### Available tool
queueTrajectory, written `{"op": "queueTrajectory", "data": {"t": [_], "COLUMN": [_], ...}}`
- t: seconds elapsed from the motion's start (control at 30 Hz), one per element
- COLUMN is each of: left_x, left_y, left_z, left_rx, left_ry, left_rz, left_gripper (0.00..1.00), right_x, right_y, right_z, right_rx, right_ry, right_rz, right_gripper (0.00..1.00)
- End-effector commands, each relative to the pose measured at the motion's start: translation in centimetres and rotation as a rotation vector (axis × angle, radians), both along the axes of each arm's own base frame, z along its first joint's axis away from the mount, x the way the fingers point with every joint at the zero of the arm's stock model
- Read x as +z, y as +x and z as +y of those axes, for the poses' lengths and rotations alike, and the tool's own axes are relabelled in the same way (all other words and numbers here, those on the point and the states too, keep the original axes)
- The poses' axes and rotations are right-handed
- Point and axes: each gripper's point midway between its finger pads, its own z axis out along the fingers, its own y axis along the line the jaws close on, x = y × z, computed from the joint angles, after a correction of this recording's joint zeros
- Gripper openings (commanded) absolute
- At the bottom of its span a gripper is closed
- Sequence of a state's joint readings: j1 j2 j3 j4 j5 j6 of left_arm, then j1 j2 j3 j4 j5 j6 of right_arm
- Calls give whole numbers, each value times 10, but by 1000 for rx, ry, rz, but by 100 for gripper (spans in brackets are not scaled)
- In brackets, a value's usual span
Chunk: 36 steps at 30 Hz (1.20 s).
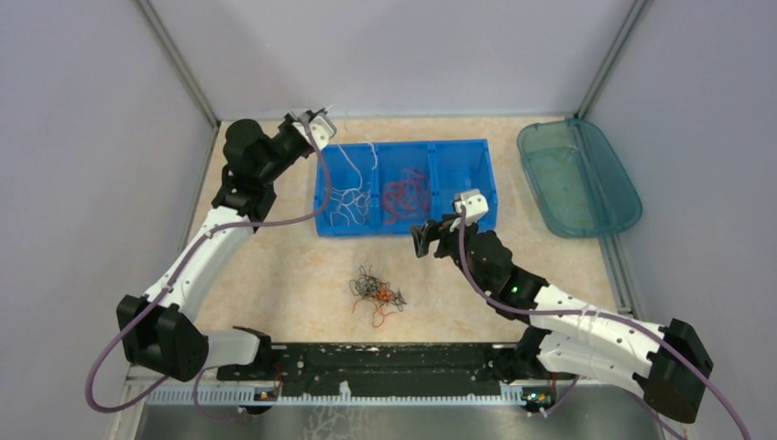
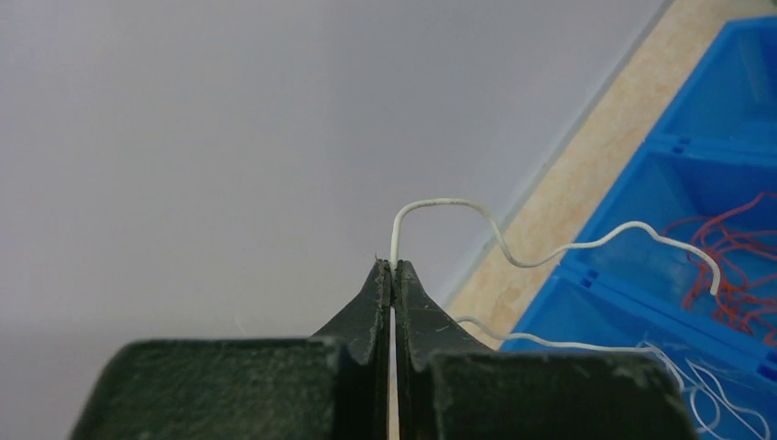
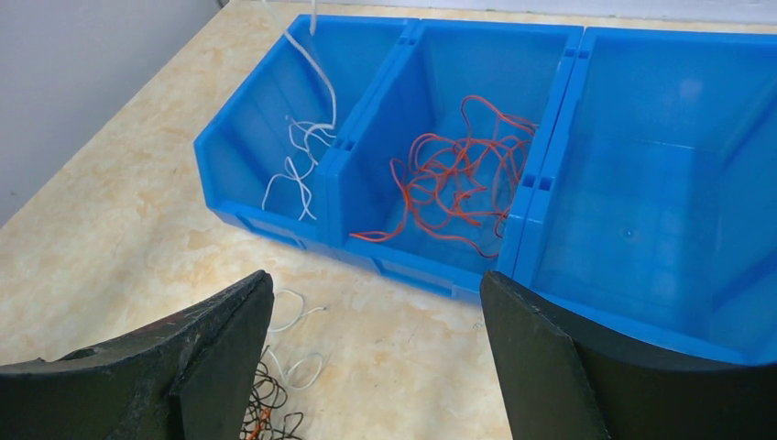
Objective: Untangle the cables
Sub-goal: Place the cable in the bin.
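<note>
Since the white cable (image 2: 458,203) is pinched in the left gripper (image 2: 392,270) above the left compartment of the bin (image 1: 454,170), upper left, I'd lower it right in before letting go. Right gripper (image 3: 376,286) hangs wide apart, empty; black-red tangle (image 1: 376,291) sits on the counter (image 1: 293,266), centre frame.

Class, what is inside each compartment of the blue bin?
In the bin, the left compartment holds white cables and the middle compartment red-orange cables. The right compartment shows none, but the right gripper covers its near edge.
</note>
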<state>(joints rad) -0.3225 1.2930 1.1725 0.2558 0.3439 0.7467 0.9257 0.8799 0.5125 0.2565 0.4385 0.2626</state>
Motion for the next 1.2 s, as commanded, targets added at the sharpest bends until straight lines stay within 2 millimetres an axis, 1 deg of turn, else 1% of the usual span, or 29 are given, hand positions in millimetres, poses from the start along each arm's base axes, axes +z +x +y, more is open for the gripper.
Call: {"op": "queueTrajectory", "data": {"t": [0.0,0.17,0.33,0.43,0.57,0.67,0.77,0.83,0.97,1.13,1.17], "left_x": [-45,-71,-89,-102,-119,-125,-138,-146,-170,-196,-198], "left_y": [4,12,35,44,48,51,49,46,36,24,25], "left_z": [8,14,26,30,28,25,22,16,-4,-33,-37], "left_rx": [39,79,169,194,178,163,126,91,16,-80,-87], "left_ry": [86,133,206,292,349,397,483,518,560,516,498], "left_rz": [82,112,115,92,94,74,42,37,91,235,267], "left_gripper": [0,0,0,0,0,0,0,0,0,0,0], "right_x": [37,37,35,35,34,34,34,35,32,34,34], "right_y": [4,4,4,4,5,6,7,8,8,7,7], "right_z": [1,3,3,3,2,0,0,0,-1,-6,-7], "right_rx": [1,7,6,7,0,-5,-6,-6,-11,-24,-28], "right_ry": [73,78,84,85,81,81,80,80,77,88,88], "right_rz": [-59,-54,-47,-46,-45,-45,-46,-46,-39,-43,-42], "right_gripper": [84,84,84,84,84,84,84,84,84,84,84]}}
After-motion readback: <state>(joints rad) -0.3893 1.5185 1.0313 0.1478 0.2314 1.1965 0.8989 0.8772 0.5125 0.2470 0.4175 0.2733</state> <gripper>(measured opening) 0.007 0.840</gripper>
